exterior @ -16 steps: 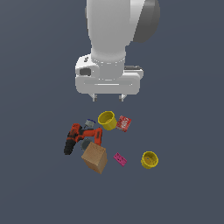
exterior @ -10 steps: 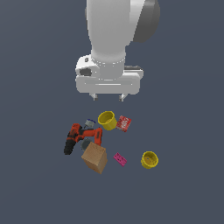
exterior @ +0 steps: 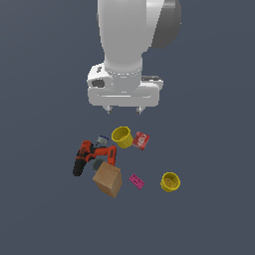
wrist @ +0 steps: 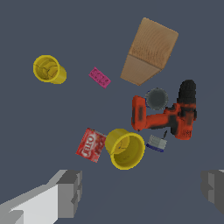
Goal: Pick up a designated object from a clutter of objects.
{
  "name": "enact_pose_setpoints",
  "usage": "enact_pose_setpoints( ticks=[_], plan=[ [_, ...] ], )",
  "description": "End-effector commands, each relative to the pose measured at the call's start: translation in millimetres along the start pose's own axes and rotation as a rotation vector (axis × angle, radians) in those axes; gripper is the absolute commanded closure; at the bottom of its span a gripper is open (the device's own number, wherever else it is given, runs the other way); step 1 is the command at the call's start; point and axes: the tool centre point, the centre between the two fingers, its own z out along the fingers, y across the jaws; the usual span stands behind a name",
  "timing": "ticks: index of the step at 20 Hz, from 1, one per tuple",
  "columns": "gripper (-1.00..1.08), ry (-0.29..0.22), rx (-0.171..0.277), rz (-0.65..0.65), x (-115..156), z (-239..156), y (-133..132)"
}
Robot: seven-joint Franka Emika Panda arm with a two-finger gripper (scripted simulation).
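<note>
While the gripper (exterior: 124, 110) hangs above the clutter with nothing between its fingers (wrist: 70, 192), the fingers stand wide apart, one at each side of the wrist view; the brown box (exterior: 108, 180) lies on the dark counter (exterior: 40, 209) at the near edge of the pile in the exterior view, flat but turned at an angle, untouched by the arm; in the wrist view the same box (wrist: 150, 51) shows a wood-grained top face and a lighter side. Just beside the box sits a small grey can (wrist: 156, 99), pressed against the red-and-black power drill (exterior: 92, 156), which lies on its side toward the exterior view's left; a small blue-and-white item (wrist: 156, 143) rests by the drill's handle. One yellow cup (exterior: 122, 137) stands upright, close below the gripper, with the small red box (exterior: 141, 141) just beside it toward the exterior view's right; a pink block (exterior: 136, 181) lies between the brown box and the second yellow cup (exterior: 170, 182), which stands well apart from the rest.
</note>
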Motion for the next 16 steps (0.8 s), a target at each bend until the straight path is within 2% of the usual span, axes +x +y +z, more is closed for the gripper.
enact_pose_setpoints(
  ticks=[1, 8, 16],
  plan=[
    [-0.92, 0.000, 0.001, 0.005, 2.1, 0.8, 0.5],
    [-0.92, 0.005, 0.005, 0.052, 23.1, 7.6, 5.2],
    [-0.92, 0.018, 0.013, 0.158, 69.4, 28.1, 17.6]
  ],
)
